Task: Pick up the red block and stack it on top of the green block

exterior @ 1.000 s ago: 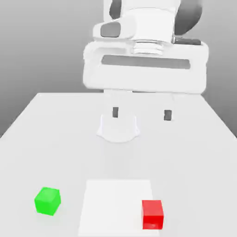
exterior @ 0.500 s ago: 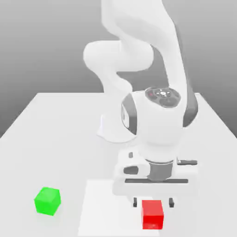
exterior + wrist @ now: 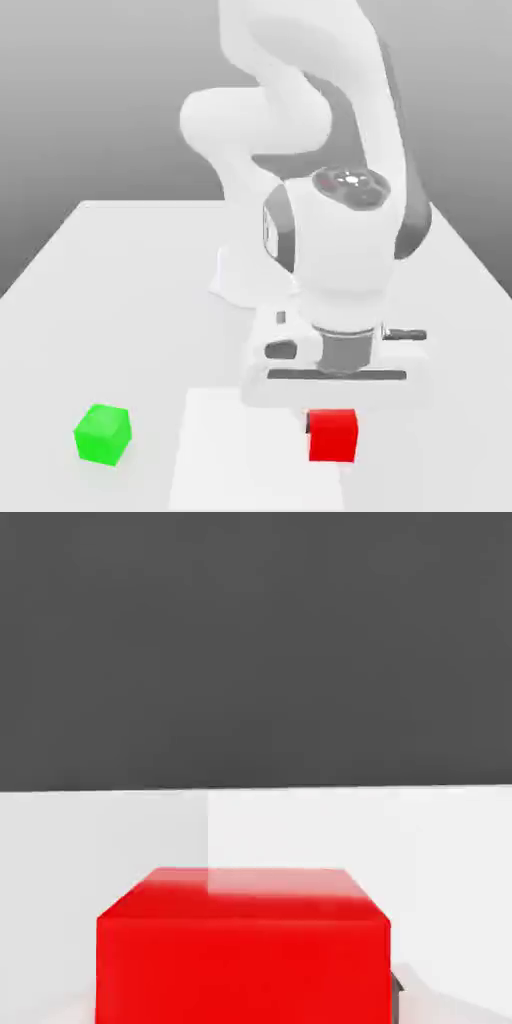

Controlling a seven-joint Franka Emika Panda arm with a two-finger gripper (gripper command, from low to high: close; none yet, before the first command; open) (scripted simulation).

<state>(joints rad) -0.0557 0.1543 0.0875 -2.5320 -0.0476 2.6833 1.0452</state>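
The red block (image 3: 332, 438) sits at the front of the table, toward the exterior view's right, directly under my hand. My gripper (image 3: 332, 418) has come down over it, and no gap shows on either side of the cube. In the hand view the red block (image 3: 243, 952) is very close, with a dark sliver of one fingertip (image 3: 397, 994) tight against its side. The green block (image 3: 102, 434) rests on the table at the exterior view's front left, well apart from the gripper.
A paler square patch (image 3: 240, 455) marks the white table (image 3: 120, 300) between the two blocks. The arm's base (image 3: 250, 285) stands at the back middle, and its bulky wrist hangs above the red block.
The arm dropped from high above the table to the red block. Its fingers, wide on either side half a second ago, have closed in, and the block now stands slightly higher in the picture.
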